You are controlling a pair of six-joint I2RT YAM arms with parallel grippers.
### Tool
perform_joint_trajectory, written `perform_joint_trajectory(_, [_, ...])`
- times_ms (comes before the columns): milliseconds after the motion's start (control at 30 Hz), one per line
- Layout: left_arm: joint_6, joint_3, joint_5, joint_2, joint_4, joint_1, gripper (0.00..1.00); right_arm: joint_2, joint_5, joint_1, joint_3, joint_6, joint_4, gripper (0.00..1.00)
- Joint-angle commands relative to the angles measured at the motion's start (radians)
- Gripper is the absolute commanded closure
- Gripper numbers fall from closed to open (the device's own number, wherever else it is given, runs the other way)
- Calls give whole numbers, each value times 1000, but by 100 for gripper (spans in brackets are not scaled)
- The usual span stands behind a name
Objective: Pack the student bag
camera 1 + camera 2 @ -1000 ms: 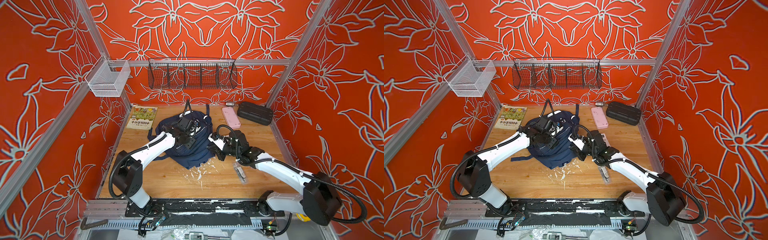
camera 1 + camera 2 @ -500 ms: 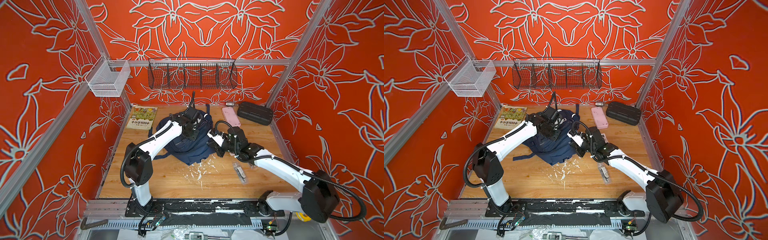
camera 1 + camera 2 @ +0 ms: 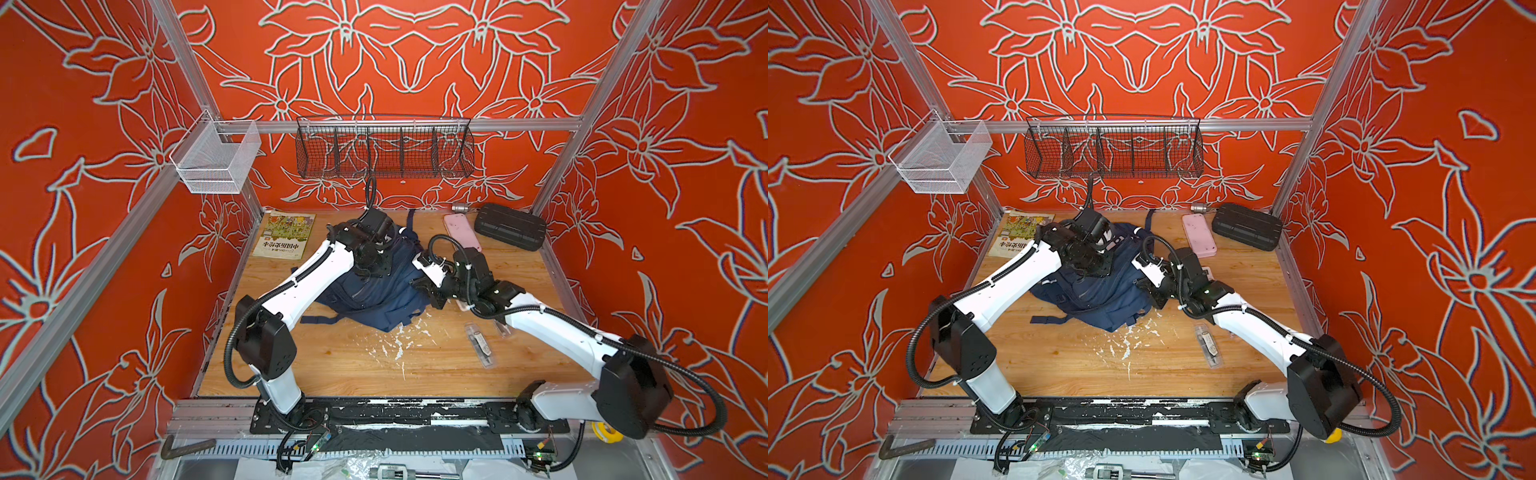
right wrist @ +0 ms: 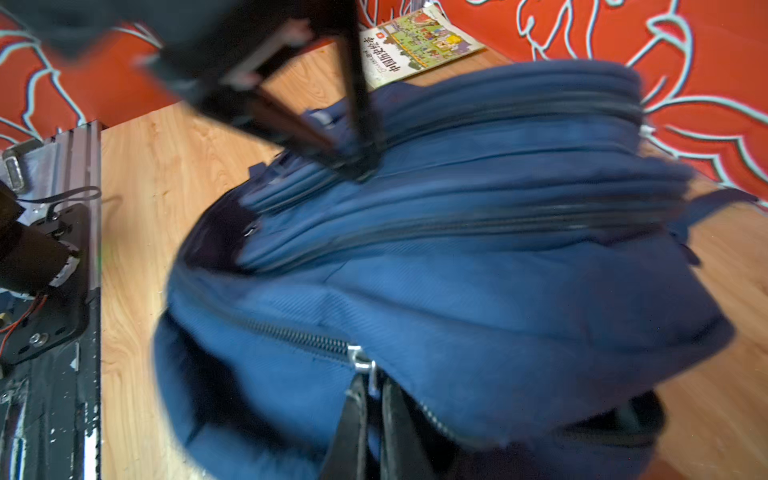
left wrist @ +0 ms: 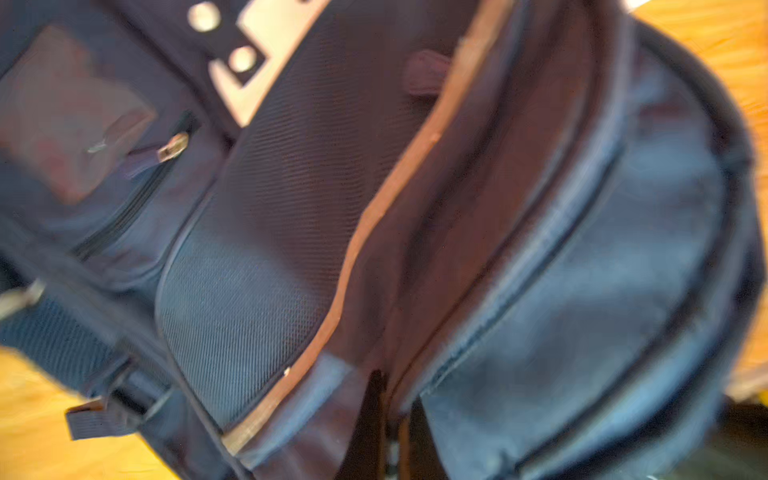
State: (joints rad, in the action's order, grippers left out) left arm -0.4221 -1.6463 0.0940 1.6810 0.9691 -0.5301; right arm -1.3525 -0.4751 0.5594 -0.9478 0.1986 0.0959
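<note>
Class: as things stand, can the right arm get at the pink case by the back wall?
Probably not yet: the right gripper is shut on the student bag. The pink case lies uncovered beyond that arm, so letting go should free the way.

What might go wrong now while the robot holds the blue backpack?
The left gripper pinches only soft fabric of the student bag; it may slip, letting the opening flop shut. The right gripper grips at the small zip pull, which may pop free. The loose strap lying beside the bag might snag.
</note>
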Motion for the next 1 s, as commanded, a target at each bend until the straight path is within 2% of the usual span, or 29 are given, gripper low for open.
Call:
perform_joint_trajectory(0, [-177, 31, 130, -88, -42, 0, 100, -36, -92, -57, -107, 98, 52, 100])
perform_joint_trajectory(67, [-209, 33, 170, -89, -78, -1, 100, -65, -118, -80, -157, 146, 105, 100])
perform_joint_trajectory(167, [-228, 1, 160, -70, -111, 4, 100, -94, -104, -98, -214, 208, 177, 100])
perform_joint_trajectory(333, [-337, -60, 204, -16, -190, 61, 100, -74, -98, -78, -255, 230, 266, 100])
perform_joint_trajectory(433, [-459, 11, 261, -48, -341, 105, 100, -36, -4, 1, -231, 251, 284, 100])
perform_joint_trajectory(767, [-710, 119, 215, -134, -583, 137, 100, -1, 246, 146, -186, 167, 306, 100])
perform_joint_trajectory(967, [-790, 142, 133, -151, -636, 144, 100, 18, 294, 190, -164, 155, 274, 100])
